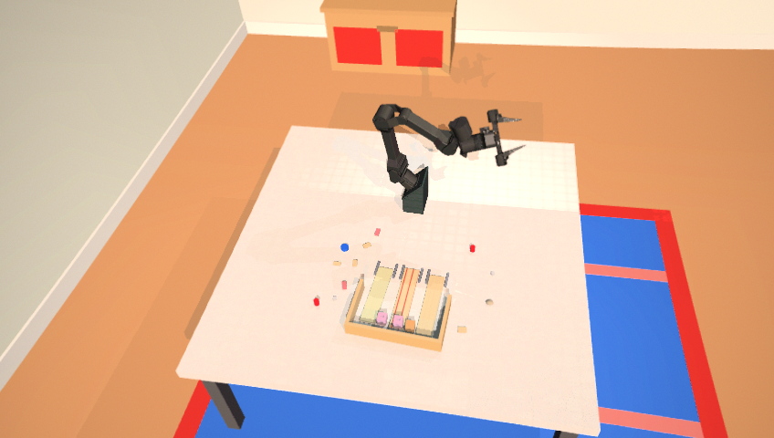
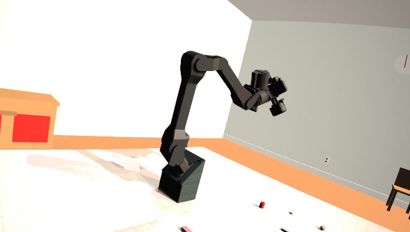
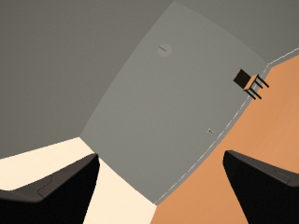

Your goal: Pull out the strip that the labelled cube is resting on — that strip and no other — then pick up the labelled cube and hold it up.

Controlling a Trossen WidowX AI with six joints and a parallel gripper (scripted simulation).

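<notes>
Three strips lie side by side in a wooden tray [image 1: 394,338] in the top view: a pale yellow strip [image 1: 378,290] at left, an orange strip with red lines [image 1: 408,287] in the middle and a tan strip [image 1: 433,301] at right. A pink cube [image 1: 381,318] is at the near end of the yellow strip. Another pink cube [image 1: 398,321] and an orange cube [image 1: 410,325] are at the near end of the middle strip. Which cube is labelled cannot be read. My gripper [image 1: 523,132] [image 3: 163,161] is open and empty, high up and far from the tray.
Small loose pieces lie around the tray, among them a blue ball [image 1: 344,247], a red cylinder [image 1: 472,248] [image 2: 262,205], another red cylinder [image 1: 316,301] and a tan block [image 1: 461,329]. Dark upright guides stand beside the strips' far ends. The arm's base [image 1: 414,198] [image 2: 183,183] stands behind the tray.
</notes>
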